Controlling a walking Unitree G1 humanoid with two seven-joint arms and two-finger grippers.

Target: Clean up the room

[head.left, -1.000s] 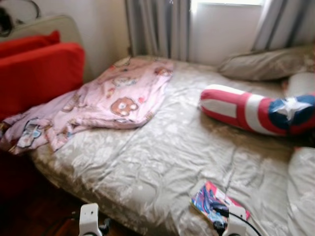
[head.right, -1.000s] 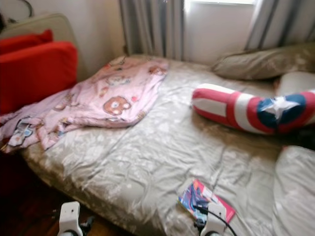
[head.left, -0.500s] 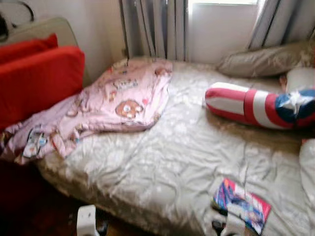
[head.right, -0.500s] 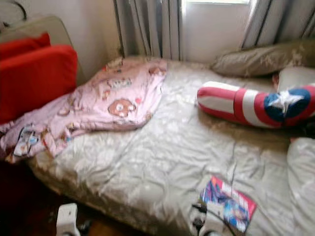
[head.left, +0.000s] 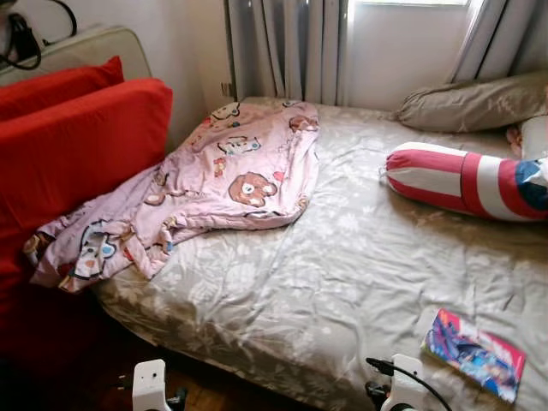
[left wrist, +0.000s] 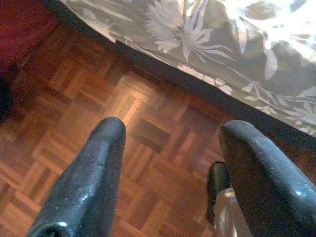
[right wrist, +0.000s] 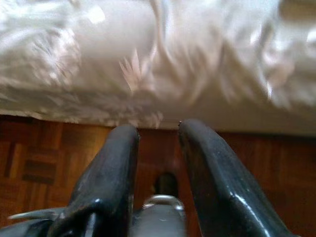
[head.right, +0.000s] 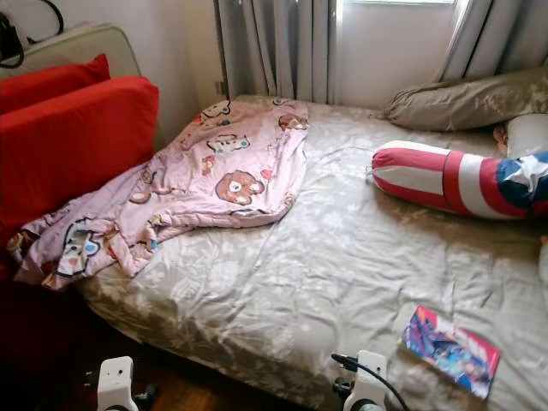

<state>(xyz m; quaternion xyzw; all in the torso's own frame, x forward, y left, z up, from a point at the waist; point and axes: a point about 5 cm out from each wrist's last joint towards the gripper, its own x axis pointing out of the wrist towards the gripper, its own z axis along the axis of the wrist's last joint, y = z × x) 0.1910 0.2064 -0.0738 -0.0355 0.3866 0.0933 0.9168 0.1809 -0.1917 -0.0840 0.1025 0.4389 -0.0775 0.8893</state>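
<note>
A pink bear-print blanket (head.left: 231, 175) lies crumpled across the bed's left side, and one end hangs over the edge beside the red cushions (head.left: 81, 141). A colourful book (head.left: 473, 352) lies flat near the bed's front right corner. A red, white and blue striped bolster (head.left: 462, 180) rests at the right. Both arms hang low in front of the bed. My left gripper (left wrist: 175, 128) is open over the parquet floor. My right gripper (right wrist: 158, 127) is at the mattress edge, its fingers a narrow gap apart with nothing between them.
The bed (head.left: 342, 257) has a grey flowered sheet and grey pillows (head.left: 471, 103) at the back right. Grey curtains (head.left: 287, 47) and a window stand behind it. A dark strip of parquet floor (left wrist: 74, 123) runs between me and the bed's front edge.
The camera has swung left and steadied, so the bed's things sit further right in the picture. Nothing on the bed has moved. Both arms still hang low.
</note>
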